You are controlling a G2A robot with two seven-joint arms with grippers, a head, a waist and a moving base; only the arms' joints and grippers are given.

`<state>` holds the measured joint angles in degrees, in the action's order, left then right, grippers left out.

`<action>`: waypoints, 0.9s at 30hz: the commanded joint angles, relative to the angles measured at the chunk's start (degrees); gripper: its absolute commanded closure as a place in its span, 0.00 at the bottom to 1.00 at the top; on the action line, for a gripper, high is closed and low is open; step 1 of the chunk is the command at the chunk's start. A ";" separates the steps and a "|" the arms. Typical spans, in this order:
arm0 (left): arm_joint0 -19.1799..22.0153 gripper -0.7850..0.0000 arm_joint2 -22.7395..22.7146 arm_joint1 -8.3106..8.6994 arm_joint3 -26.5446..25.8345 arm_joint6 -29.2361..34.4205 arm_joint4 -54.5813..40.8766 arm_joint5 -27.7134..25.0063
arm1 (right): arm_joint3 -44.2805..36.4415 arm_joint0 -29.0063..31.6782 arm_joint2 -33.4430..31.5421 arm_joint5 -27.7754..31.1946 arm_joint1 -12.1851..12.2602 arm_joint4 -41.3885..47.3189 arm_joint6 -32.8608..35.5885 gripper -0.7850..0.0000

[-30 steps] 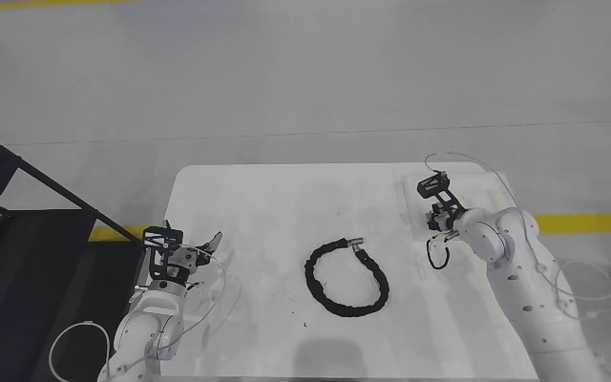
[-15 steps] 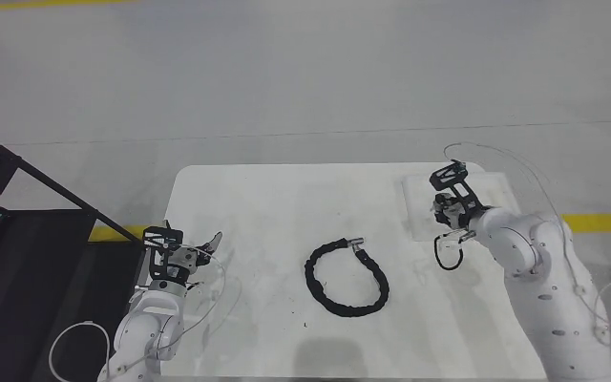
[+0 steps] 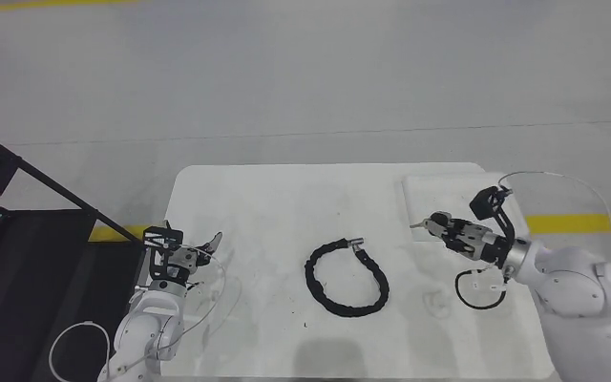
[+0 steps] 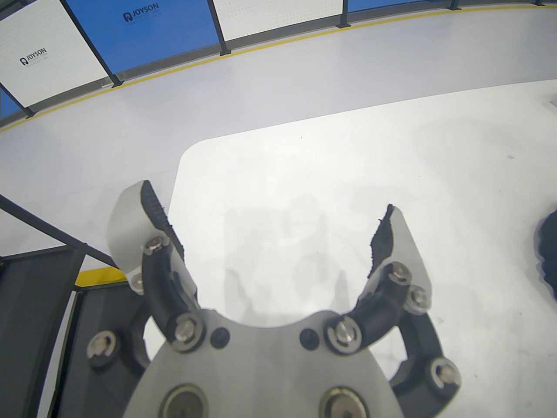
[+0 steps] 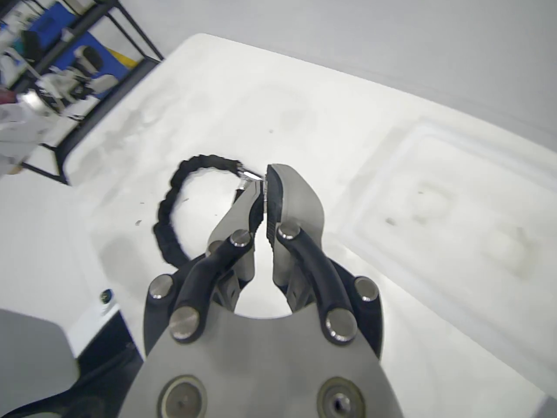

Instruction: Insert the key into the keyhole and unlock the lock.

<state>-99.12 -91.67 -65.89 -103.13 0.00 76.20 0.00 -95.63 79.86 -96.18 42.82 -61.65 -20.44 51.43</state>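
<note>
The lock is a black cable loop (image 3: pixel 346 279) lying at the table's middle, its metal cylinder end (image 3: pixel 356 244) at the loop's far side. My right gripper (image 3: pixel 425 225) hovers to the right of the loop, pointing at it, shut on a small silver key (image 3: pixel 416 226) that pokes out of the tips. In the right wrist view the key (image 5: pixel 251 174) shows at the closed fingertips (image 5: pixel 278 193), with the cable loop (image 5: pixel 170 202) beyond. My left gripper (image 3: pixel 183 250) rests at the table's left edge, open and empty (image 4: pixel 270 215).
A shallow white tray (image 3: pixel 420 191) lies at the table's back right corner, seen as a raised outline (image 5: pixel 457 202) in the right wrist view. A black rack (image 3: pixel 38 258) stands off the table's left side.
My right arm has drawn away from the tray toward the table's right side and turned, so its gripper now points left at the lock. The left arm has stayed still.
</note>
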 commanded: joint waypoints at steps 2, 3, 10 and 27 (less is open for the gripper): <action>0.00 0.00 0.00 0.00 0.00 0.00 0.00 0.00 | 6.12 -0.79 0.49 6.46 0.49 9.37 1.98 1.00; 0.00 0.00 0.00 0.00 0.00 0.00 0.00 0.00 | 7.53 -1.06 0.84 7.90 0.67 11.92 2.13 1.00; 0.00 0.00 0.00 0.00 0.00 0.00 0.00 0.00 | 12.81 0.43 5.47 13.67 2.57 23.05 -3.63 1.00; 0.00 0.00 0.00 0.00 0.00 0.00 0.00 0.00 | 11.35 0.28 7.92 14.30 2.79 25.03 -5.14 1.00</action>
<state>-99.12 -91.67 -65.89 -103.13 0.00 76.20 0.00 -83.64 80.34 -89.24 56.90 -58.82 3.44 46.12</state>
